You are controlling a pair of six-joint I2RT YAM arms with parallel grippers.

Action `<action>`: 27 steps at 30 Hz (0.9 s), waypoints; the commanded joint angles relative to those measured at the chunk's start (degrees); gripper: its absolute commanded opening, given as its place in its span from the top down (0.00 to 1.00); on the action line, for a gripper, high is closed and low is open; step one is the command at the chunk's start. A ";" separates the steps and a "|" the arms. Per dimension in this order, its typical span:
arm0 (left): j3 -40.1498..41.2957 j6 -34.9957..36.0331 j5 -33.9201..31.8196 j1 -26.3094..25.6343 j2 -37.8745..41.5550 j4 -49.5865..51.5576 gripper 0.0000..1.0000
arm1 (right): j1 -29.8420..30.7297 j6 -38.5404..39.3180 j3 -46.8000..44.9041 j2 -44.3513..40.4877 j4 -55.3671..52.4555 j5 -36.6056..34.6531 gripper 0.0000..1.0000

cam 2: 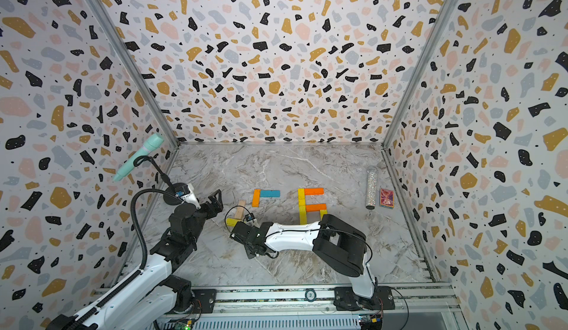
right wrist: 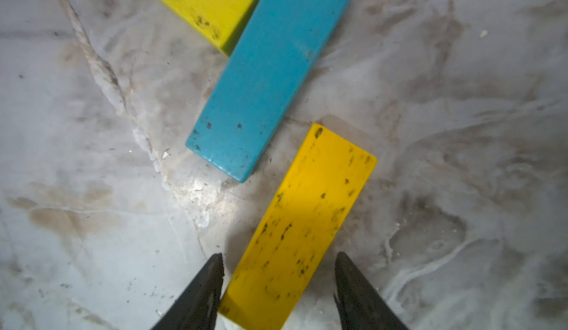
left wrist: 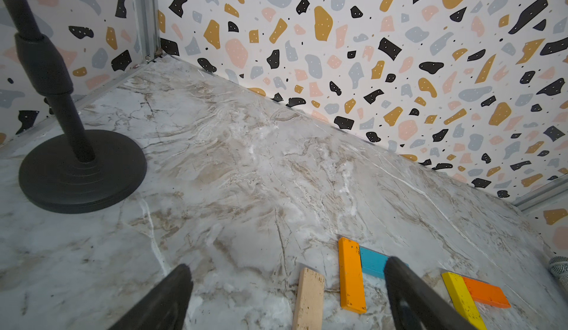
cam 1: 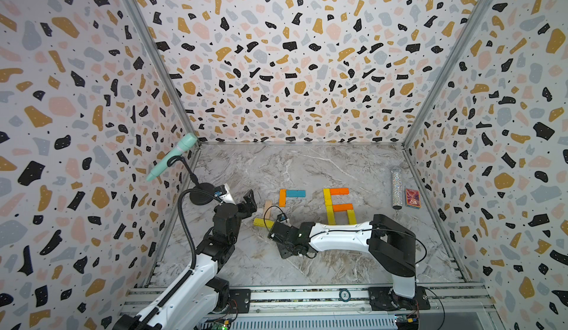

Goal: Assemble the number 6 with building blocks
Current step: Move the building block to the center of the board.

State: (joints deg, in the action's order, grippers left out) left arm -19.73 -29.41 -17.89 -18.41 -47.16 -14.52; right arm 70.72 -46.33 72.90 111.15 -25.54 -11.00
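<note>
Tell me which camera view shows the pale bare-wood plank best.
Left wrist view: the pale plank is large and close there, its grain visible, though the frame edge cuts off one end. Both top views show the plank small and distant. The right wrist view does not show it.

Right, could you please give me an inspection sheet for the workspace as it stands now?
Surface: marble tabletop, nothing spilled.
Job's things: number 6 part-built, lower edge hidden; loose orange plank, teal plank, pale plank, yellow plank.
Clutter: glitter tube, red card box, microphone stand.
Claws: left claw open, empty; right claw open, straddling yellow plank.
Cables: black cable along right arm.
Surroundings: terrazzo-print walls.
</note>
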 commanded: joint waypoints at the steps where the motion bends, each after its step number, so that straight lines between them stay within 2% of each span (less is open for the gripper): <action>1: 0.61 -0.21 -0.63 0.23 0.40 -1.83 0.07 | -0.47 -1.49 -0.33 -0.03 -2.15 -0.14 0.44; 5: 0.92 -0.40 -0.11 0.23 0.33 -2.38 0.07 | -1.94 -1.85 -4.39 -2.61 2.38 0.62 0.52; 9: 0.66 -0.21 -0.39 0.26 -0.06 -2.18 0.07 | -3.97 -0.34 -4.64 -2.03 5.47 2.46 0.69; 11: 0.57 -0.07 -0.46 0.22 0.02 -1.95 0.07 | -4.66 0.59 -2.92 -0.36 5.33 3.09 0.74; 22: 0.74 0.10 -1.17 0.37 0.34 -1.89 0.07 | -5.77 5.02 12.43 10.93 4.78 6.73 0.79; 27: 0.70 0.21 -1.46 0.51 0.01 -1.68 0.07 | -7.18 5.55 15.99 12.25 5.16 5.25 0.81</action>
State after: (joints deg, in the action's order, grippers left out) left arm -19.62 -29.56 -18.44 -18.35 -47.27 -14.61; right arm 64.25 -41.89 88.25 123.02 -18.72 -5.61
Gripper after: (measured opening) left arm 0.931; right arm 0.320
